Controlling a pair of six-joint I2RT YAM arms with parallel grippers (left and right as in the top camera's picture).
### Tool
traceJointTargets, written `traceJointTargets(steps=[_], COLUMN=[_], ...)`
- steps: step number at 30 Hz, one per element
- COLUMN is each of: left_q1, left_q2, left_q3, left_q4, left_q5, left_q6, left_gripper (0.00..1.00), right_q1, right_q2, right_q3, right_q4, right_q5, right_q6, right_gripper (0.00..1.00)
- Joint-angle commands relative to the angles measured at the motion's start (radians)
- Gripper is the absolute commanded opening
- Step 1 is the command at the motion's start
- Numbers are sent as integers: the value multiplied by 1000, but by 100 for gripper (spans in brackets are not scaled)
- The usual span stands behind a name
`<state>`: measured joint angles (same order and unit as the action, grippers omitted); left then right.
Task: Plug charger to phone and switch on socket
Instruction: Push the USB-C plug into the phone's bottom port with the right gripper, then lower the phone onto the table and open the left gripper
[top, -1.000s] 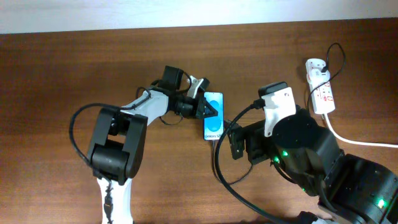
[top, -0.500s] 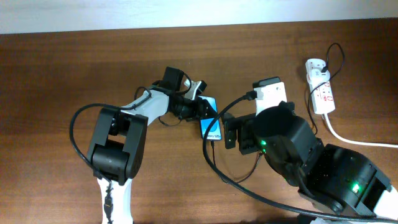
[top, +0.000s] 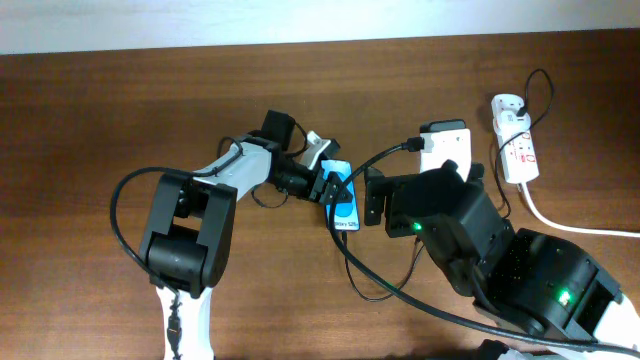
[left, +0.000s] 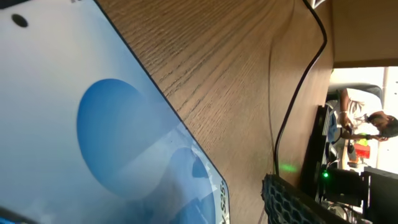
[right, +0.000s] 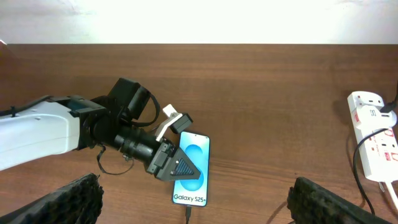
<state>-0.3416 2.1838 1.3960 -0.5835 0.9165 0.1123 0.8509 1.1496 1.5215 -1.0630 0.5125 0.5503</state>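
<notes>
Since a second ago the right arm has swung up the table and the phone (top: 343, 203) has turned, so it now lies slanted with its top end leaning toward the left arm instead of nearly straight. It rests flat on the wooden table (top: 100, 100), near the middle, its blue screen lit and filling the left part of the left wrist view (left: 74, 112). In the right wrist view the left gripper (right: 176, 144) sits at the phone's upper left corner, one black finger lying over the left side of the screen and a white finger by the top corner; whether it actually clamps the phone cannot be told. The right gripper (right: 196, 193) hangs above with its jaws spread wide, holding nothing, the phone framed between them. The charger (top: 352, 268) runs as a thin black line from the phone's bottom edge and loops under the right arm; its small tip (right: 188, 214) meets that edge, though how far it is seated is unclear. The socket (top: 520, 150) lies well apart at the far right of the table, a white adapter (top: 507, 108) at its upper end.
</notes>
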Motion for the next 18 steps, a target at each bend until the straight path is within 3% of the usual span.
traceJointTargets(steps=[1, 3, 7, 13, 18], left_q1=[0, 5, 5, 24, 183], left_q2=[14, 14, 14, 13, -123], left_q3=[-12, 6, 90, 161, 492], left_q4=[-10, -58, -190, -213, -463], left_q5=[-106, -146, -299, -323, -431], left_q6=[-14, -15, -16, -33, -36], left_gripper=[73, 77, 99, 99, 100], right_q1=[-1, -1, -1, -1, -1], right_q2=[7, 8, 9, 9, 16], right_q3=[-1, -1, -1, -1, -1], right_q4=[0, 0, -2, -15, -18], right_q5=[23, 24, 79, 124, 180], right_q6=[9, 9, 57, 120, 109], right_gripper=[99, 98, 99, 99, 99])
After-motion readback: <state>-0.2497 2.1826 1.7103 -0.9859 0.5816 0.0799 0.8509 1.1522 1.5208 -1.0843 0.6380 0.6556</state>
